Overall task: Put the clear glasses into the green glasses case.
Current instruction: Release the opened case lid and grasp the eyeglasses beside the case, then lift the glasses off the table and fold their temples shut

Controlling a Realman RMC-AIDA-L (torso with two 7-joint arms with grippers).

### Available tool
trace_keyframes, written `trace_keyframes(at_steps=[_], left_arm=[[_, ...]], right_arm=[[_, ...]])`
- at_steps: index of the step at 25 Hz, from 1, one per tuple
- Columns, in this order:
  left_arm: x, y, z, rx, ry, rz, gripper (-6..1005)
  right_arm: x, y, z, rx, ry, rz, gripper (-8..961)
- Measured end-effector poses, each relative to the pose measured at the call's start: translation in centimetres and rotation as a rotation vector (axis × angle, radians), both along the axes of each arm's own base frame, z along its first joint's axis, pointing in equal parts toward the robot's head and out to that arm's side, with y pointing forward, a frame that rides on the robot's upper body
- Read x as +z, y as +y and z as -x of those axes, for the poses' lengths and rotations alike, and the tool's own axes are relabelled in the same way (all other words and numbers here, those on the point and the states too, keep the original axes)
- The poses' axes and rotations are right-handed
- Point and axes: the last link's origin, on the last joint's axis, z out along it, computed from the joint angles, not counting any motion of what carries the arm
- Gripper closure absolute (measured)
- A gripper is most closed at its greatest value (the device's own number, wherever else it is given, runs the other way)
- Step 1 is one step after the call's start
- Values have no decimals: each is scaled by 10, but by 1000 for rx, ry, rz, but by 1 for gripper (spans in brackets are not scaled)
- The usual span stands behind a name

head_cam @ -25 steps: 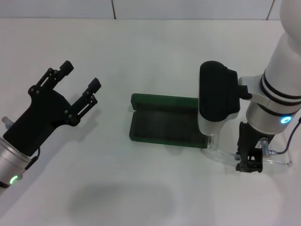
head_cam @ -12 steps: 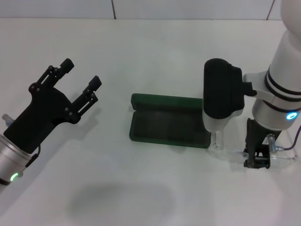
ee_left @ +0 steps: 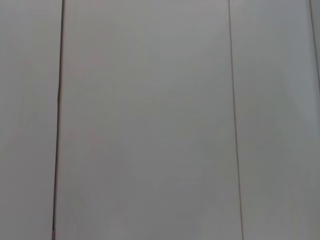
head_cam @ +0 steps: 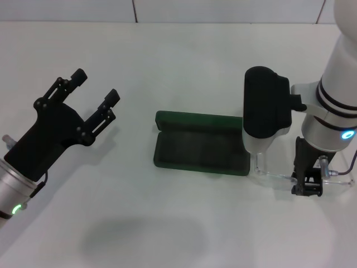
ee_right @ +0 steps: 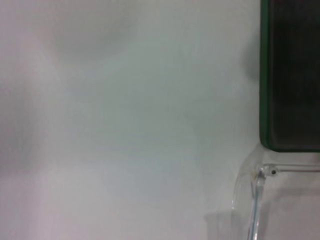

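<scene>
Beside green glasses case [head_cam: 201, 144]: perhaps-gripped clear glasses [head_cam: 279, 174].

The right arm covers much of the clear glasses [head_cam: 276, 174]. The right wrist view cuts off the green glasses case [ee_right: 292, 75]. The right gripper's [head_cam: 307, 187] finger opening cannot be told.

Left end effector [head_cam: 96, 88] agape, right end effector [head_cam: 307, 188] down.

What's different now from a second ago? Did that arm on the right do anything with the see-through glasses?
The right claw slid toward the robot's right, away from the case, and the glasses went with it, so they now lie clear of the case's corner. Whether it is closed on them cannot be told. The case, lying open, and the open left claw have not moved.
</scene>
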Motion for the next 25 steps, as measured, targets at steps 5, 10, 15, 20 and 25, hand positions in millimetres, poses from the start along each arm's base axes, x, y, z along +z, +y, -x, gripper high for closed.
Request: trace_keyframes(at_steps=[5,10,15,20,25], left_arm=[[1,0,0,1,-5,-7,255],[1,-1,-2,-13,-11,0,255],[4,-2,-8,-44,-59,13,254],[11,-3,-12,-59,-137,39,255],[14,2,-28,-153,-179,141,257]], right_arm=[[5,3,1,-1,19,-15,779],[18,8,1,-2,78,-20,804],[42,8,-4,2,205,-45,830],[62,3,-15,47,332,-54,835],[76,1,-19,163,567,-17,834]])
